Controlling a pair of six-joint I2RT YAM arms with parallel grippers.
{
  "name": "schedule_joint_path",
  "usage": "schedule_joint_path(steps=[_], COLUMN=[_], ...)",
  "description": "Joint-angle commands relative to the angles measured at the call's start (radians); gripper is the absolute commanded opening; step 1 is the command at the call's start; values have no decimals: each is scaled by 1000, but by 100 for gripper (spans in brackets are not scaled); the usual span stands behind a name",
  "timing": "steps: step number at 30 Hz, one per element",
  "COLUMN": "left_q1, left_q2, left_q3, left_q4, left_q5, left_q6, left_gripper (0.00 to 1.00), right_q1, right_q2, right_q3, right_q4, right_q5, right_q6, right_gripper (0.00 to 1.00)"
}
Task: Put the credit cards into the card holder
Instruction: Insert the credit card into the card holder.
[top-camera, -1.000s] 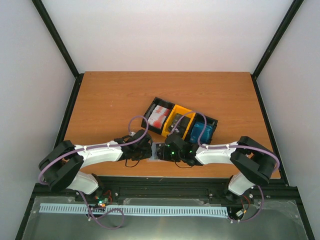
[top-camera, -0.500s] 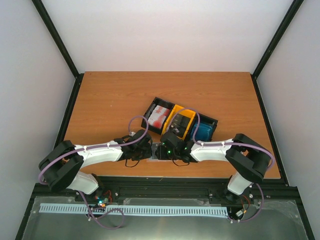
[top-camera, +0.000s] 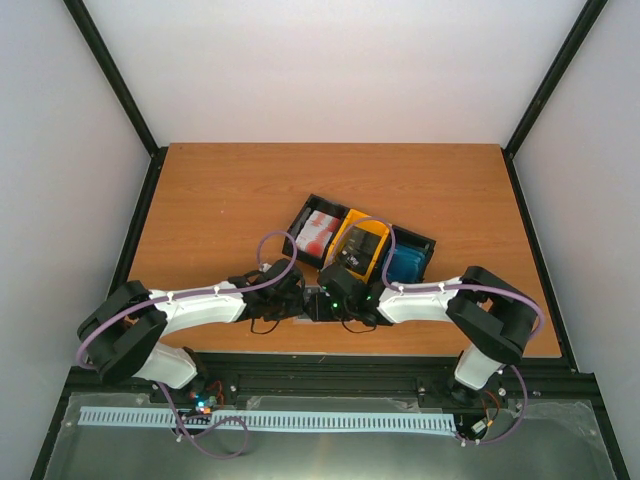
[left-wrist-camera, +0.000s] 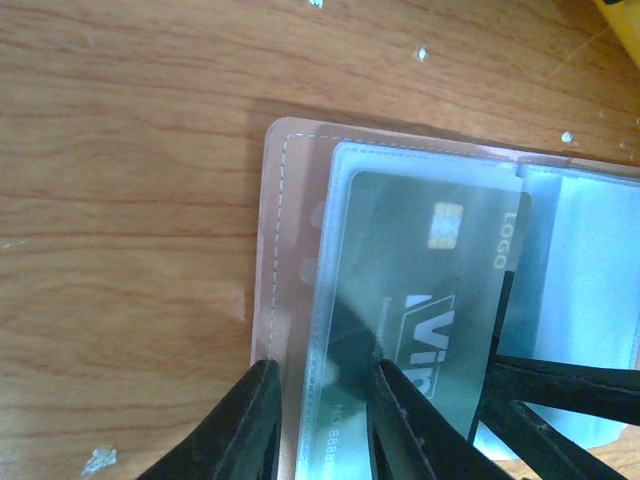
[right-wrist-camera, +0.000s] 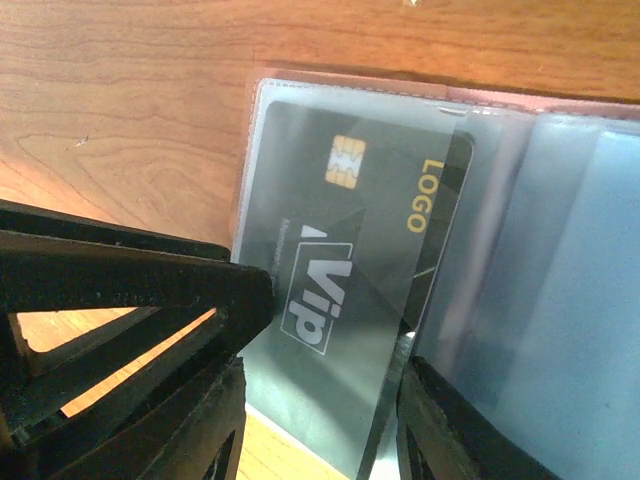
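Note:
The card holder (left-wrist-camera: 275, 250) lies open on the table, pinkish-tan outside with clear pockets (right-wrist-camera: 560, 250). A dark grey credit card (left-wrist-camera: 420, 280) marked VIP sits mostly inside its left pocket and also fills the right wrist view (right-wrist-camera: 340, 260). My left gripper (left-wrist-camera: 325, 430) stands slightly open; one finger is at the holder's outer edge and the other rests on the pocket. My right gripper (right-wrist-camera: 320, 430) is part open at the dark card's long edges. From above, both grippers (top-camera: 290, 295) (top-camera: 330, 295) meet over the holder (top-camera: 312, 300) and hide most of it.
Three bins stand in a slanted row just beyond the grippers. A black bin (top-camera: 300, 222) holds red-and-white cards, a yellow bin (top-camera: 360, 250) holds dark cards, and another black bin (top-camera: 405, 265) holds blue cards. The table's near edge lies just in front of the holder.
My right gripper has slid left toward the left gripper. The left arm has stayed put.

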Motion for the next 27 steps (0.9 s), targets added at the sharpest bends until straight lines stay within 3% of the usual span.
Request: schedule_joint_path(steps=[1,3,9,17,22,27], left_q1=[2,1,2,4,68,131], left_q2=[18,2,-128,-342,-450,-504], left_q3=[-7,-3,15,34,-14,-33], left_q4=[-58,-82,-162,-169,-48,29], left_q5=[-17,-43,-141,-187,-52,46], left_q6=[-21,-30,-38,2,63,146], left_gripper=[28,32,61,84,98,100], right_q1=[17,17,7,-116,-212,-296], right_q2=[-25,-68,-250,-485,-522,-522], right_q3=[14,22,53,174,251,287], right_q4=[-67,-123,-323,-575,-669,-684], right_q5=[52,122,299,350,331,324], right_q6=[-14,-21,-90,-375,-485,-546], right_gripper=[43,46,56,62,67,70])
